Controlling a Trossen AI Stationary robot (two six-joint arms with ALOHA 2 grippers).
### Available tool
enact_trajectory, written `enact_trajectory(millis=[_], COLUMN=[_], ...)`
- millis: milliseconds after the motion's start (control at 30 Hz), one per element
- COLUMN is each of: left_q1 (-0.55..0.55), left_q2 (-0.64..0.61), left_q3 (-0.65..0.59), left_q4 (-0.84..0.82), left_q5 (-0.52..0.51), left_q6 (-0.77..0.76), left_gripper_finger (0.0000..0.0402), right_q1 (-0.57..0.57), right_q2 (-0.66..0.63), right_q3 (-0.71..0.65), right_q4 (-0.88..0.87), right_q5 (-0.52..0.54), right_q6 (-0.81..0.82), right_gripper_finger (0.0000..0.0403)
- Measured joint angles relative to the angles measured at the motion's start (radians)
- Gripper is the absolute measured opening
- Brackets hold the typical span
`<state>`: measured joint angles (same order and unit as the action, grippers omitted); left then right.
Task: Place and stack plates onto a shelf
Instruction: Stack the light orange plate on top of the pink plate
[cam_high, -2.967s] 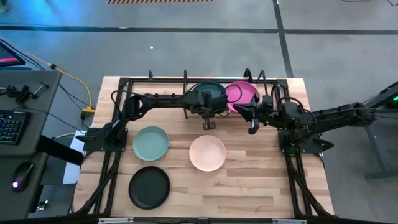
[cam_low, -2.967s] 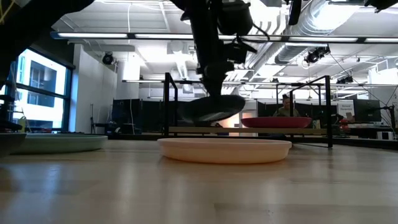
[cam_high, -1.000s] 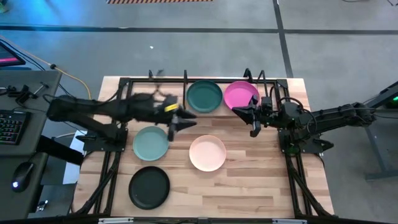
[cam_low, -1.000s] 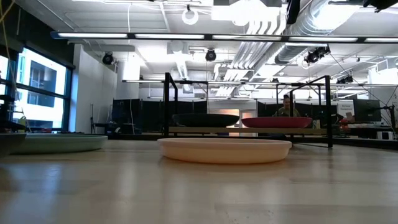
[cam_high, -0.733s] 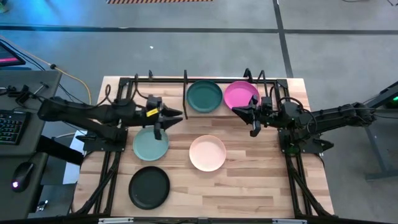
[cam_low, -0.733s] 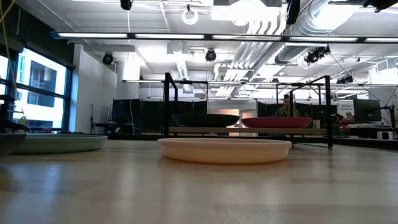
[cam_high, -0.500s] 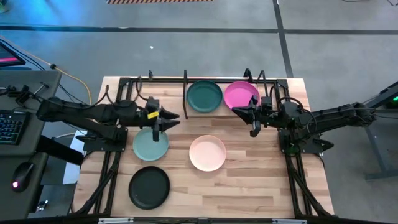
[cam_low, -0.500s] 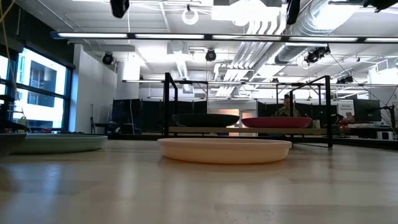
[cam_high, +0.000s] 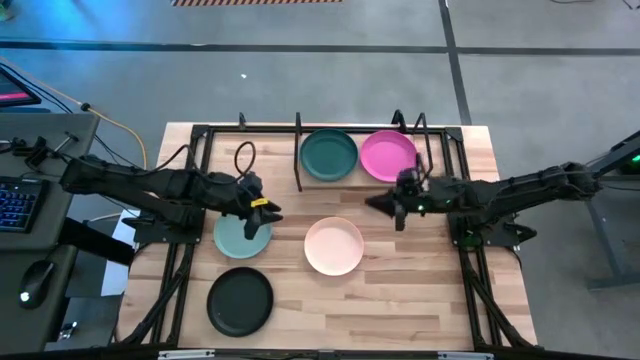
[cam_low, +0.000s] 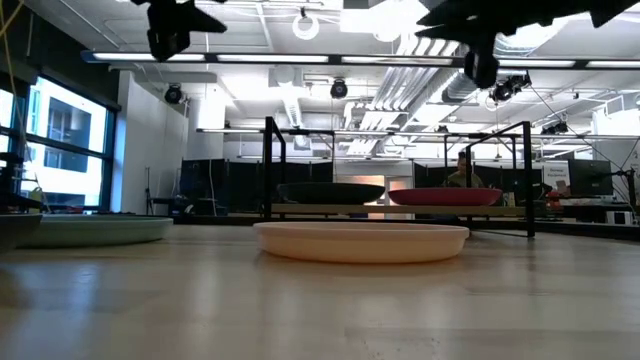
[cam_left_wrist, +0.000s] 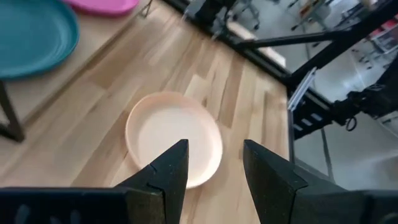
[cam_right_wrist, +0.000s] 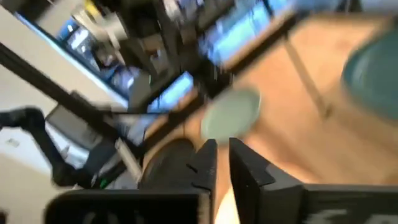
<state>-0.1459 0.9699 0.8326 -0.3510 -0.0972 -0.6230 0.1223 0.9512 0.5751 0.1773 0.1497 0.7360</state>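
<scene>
Nearest of all, the black plate (cam_high: 240, 301) lies on the table (cam_high: 400, 300), down and to the left of the cream-pink plate (cam_high: 334, 245); just left of that cream-pink plate sits the pale sage green plate (cam_high: 238, 238), with the left gripper (cam_high: 262, 218) above its rim, jaws spread and empty; the right gripper (cam_high: 385, 206) hangs just beyond the cream-pink plate's far right edge, jaws nearly pressed together, holding nothing; farther back, the dark teal plate (cam_high: 329, 155) and magenta plate (cam_high: 387, 155) rest side by side on the shelf (cam_high: 268, 160).
</scene>
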Motion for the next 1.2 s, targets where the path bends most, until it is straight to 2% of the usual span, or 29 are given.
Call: enact_trajectory(millis=[133, 233, 333, 433, 533, 667, 900, 1100, 1200], left_q1=[0.001, 0.002, 0.003, 0.002, 0.002, 0.002, 0.002, 0.002, 0.002], left_q2=[-0.003, -0.003, -0.003, -0.003, -0.003, -0.003, -0.003, -0.003, -0.003], left_q3=[0.000, 0.000, 0.000, 0.000, 0.000, 0.000, 0.000, 0.000, 0.000], left_q4=[0.043, 0.042, 0.042, 0.042, 0.042, 0.042, 0.042, 0.042, 0.042], left_q5=[-0.002, -0.013, -0.020, -0.020, -0.020, -0.021, -0.021, -0.021, -0.021], left_q6=[0.029, 0.031, 0.032, 0.032, 0.025, 0.025, 0.025, 0.022, 0.022], left_gripper_finger=[0.0141, 0.0141, 0.0141, 0.0141, 0.0141, 0.0141, 0.0141, 0.0141, 0.0141], right_q1=[0.042, 0.068, 0.075, 0.071, 0.046, -0.002, -0.074, -0.090, -0.086], right_q2=[0.110, 0.218, 0.332, 0.439, 0.539, 0.662, 0.809, 0.865, 0.872], right_q3=[0.017, 0.101, 0.215, 0.326, 0.415, 0.495, 0.518, 0.517, 0.517], right_q4=[-0.053, -0.194, -0.384, -0.562, -0.708, -0.819, -0.796, -0.795, -0.798], right_q5=[-0.091, -0.126, -0.122, -0.074, -0.066, -0.072, -0.183, -0.189, -0.177], right_q6=[0.102, 0.113, 0.048, 0.008, 0.025, 0.120, 0.164, 0.165, 0.165], right_gripper_finger=[0.0085, 0.0130, 0.0167, 0.0190, 0.0198, 0.0199, 0.0199, 0.0196, 0.0179])
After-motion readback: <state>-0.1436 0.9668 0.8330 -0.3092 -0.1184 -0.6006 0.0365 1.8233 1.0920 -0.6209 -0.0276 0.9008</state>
